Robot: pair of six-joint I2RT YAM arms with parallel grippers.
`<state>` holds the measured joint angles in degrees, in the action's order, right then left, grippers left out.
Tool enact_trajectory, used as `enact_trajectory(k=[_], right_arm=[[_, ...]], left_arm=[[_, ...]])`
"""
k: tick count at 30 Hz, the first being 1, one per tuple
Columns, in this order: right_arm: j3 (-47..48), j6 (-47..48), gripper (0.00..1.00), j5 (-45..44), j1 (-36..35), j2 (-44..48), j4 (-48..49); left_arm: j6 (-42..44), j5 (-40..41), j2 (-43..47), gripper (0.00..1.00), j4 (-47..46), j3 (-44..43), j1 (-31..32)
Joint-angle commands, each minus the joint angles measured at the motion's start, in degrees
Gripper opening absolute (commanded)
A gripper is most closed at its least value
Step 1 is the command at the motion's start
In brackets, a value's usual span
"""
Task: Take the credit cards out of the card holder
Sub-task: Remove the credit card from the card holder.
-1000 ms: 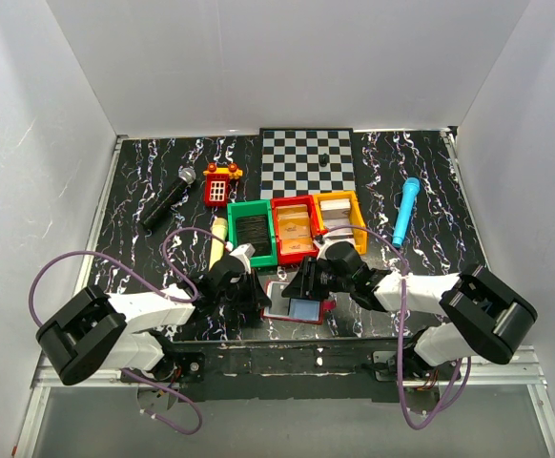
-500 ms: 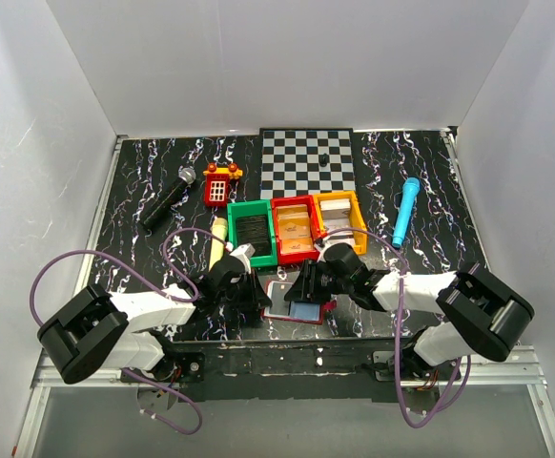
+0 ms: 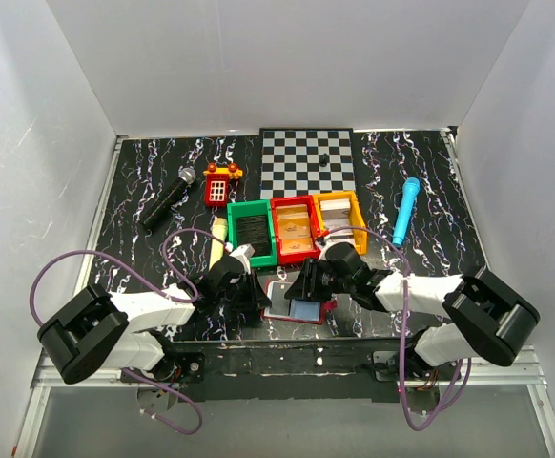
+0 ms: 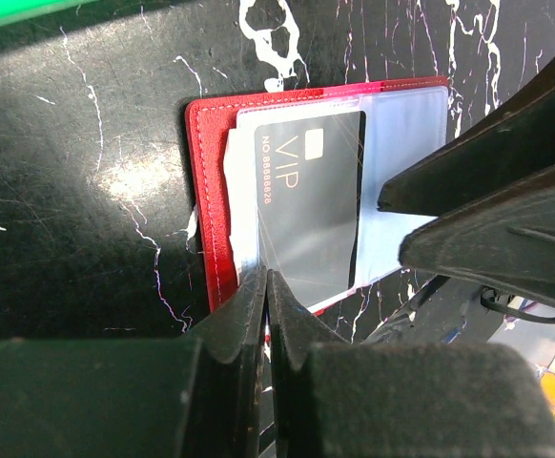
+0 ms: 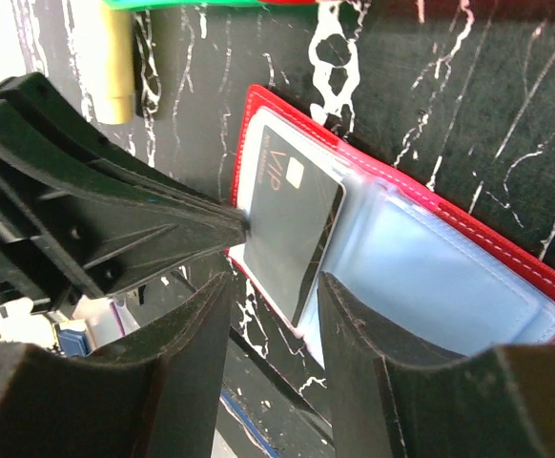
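The card holder (image 4: 204,200) lies open on the black marbled table (image 4: 87,143) near its front edge, between the two arms: dark-red case, pale bluish glossy sleeves, the leftmost holding a dark credit card (image 4: 306,210) printed VIP. The left gripper (image 4: 266,286) is pressed together, tips at that sleeve's edge. The right gripper (image 5: 276,286) stands spread, straddling the card's end

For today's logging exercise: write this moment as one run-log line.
left jaws: shut at card holder edge; right jaws: open over black VIP card; card: in holder
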<state>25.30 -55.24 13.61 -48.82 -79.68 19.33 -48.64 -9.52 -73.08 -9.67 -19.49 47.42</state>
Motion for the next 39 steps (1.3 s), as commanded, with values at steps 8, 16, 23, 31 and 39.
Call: enact_trajectory(k=[8,16,23,31,39], right_arm=[[2.03,1.54,0.49,-0.07,-0.66,0.32,-0.35],[2.47,1.1,0.49,1.6,-0.84,-2.41,1.58],[2.56,0.93,0.49,1.86,-1.02,-2.85,2.2],[2.47,0.75,0.49,2.48,-1.1,-3.64,3.17],[2.12,0.49,0.48,3.09,-1.1,-3.73,4.66]], left_arm=[[0.04,-0.32,0.48,0.01,-0.96,0.33,-0.22],[-0.14,-0.68,0.66,0.01,-1.49,0.59,-0.22],[-0.22,-1.55,-0.4,0.01,-2.72,0.59,-0.22],[-0.31,-2.35,-1.45,0.0,-3.6,0.59,-0.22],[-0.58,-2.61,-2.24,0.0,-4.3,1.03,-0.22]])
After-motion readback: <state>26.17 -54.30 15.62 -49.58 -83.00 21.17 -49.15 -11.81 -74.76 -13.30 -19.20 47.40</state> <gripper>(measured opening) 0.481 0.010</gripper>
